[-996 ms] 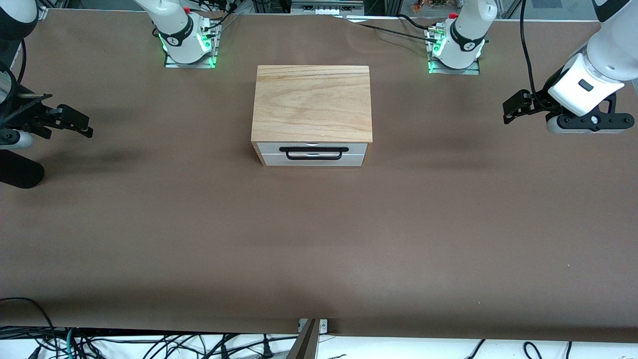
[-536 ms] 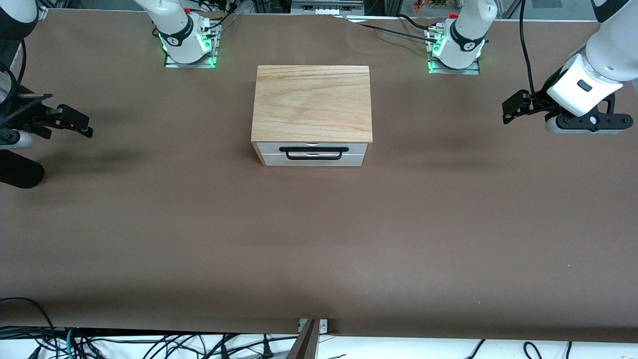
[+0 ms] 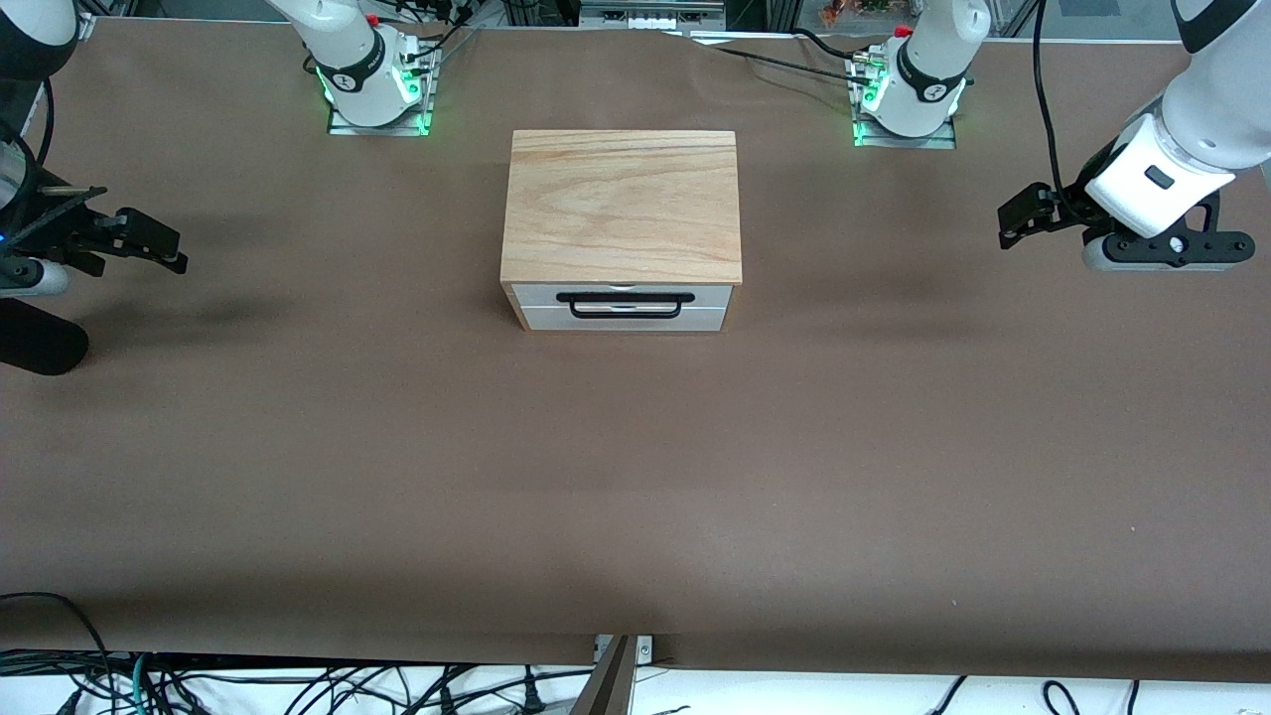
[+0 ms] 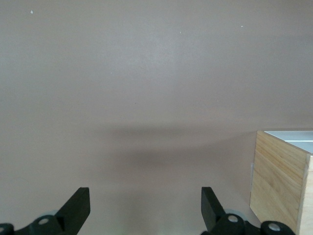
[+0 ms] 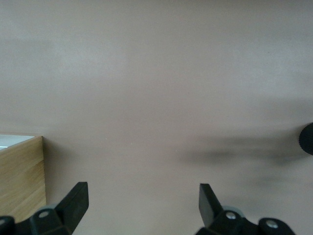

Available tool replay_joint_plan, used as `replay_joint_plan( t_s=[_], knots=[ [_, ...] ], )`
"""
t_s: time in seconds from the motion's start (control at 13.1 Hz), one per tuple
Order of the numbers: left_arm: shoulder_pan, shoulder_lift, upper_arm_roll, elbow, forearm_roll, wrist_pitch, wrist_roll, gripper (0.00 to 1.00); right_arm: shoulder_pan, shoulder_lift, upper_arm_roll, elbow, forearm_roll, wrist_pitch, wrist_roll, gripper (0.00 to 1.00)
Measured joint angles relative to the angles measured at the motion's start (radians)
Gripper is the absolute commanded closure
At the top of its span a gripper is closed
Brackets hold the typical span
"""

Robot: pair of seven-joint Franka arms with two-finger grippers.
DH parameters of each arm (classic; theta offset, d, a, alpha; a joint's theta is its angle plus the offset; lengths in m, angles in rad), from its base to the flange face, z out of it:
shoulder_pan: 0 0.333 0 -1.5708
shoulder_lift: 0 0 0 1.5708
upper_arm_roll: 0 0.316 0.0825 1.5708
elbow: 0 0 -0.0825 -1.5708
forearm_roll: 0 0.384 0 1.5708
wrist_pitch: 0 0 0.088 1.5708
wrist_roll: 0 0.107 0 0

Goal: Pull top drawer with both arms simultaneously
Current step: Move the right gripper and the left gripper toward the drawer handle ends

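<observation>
wrist views show both grippers' jaws spread, seemingly; top drawer (image 3: 623, 306) closed.

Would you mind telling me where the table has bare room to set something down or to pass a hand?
The widest bare stretch runs from the top drawer front to the table edge nearest the front camera. Bare strips also flank the cabinet toward each arm's end, where the open left gripper and open right gripper hover. It is tightest between the cabinet and the arm bases.

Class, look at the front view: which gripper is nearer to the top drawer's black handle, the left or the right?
Left, narrowly. The left gripper, open, hangs over bare table toward its arm's end. The right gripper, open, hangs over the table's other end, slightly farther from the top drawer.
</observation>
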Motion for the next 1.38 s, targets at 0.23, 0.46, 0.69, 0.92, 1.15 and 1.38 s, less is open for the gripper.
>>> replay_joint_plan(
  t_s=[0.23, 0.46, 0.69, 0.92, 1.15, 1.38],
  knots=[
    [-0.001, 0.012, 0.000, -0.011, -0.034, -0.002, 0.000, 0.00, 0.001, 0.004, 0.001, -0.001, 0.022, -0.050, -0.002, 0.00],
    [-0.002, 0.061, 0.000, -0.020, -0.115, 0.007, -0.003, 0.00, 0.022, 0.065, 0.003, -0.010, 0.225, -0.116, -0.020, 0.00],
    [-0.003, 0.140, -0.001, -0.023, -0.235, 0.079, -0.004, 0.00, 0.026, 0.199, 0.005, -0.013, 0.494, -0.170, -0.055, 0.00],
    [-0.006, 0.210, -0.003, -0.030, -0.417, 0.187, 0.000, 0.00, 0.045, 0.330, 0.006, -0.015, 0.752, -0.209, -0.116, 0.00],
    [-0.009, 0.286, -0.005, -0.062, -0.634, 0.283, 0.088, 0.00, 0.101, 0.456, 0.007, -0.041, 1.004, -0.190, -0.367, 0.00],
    [-0.010, 0.378, -0.005, -0.073, -0.885, 0.317, 0.248, 0.00, 0.153, 0.571, 0.007, -0.110, 1.260, -0.124, -0.749, 0.00]
  ],
)
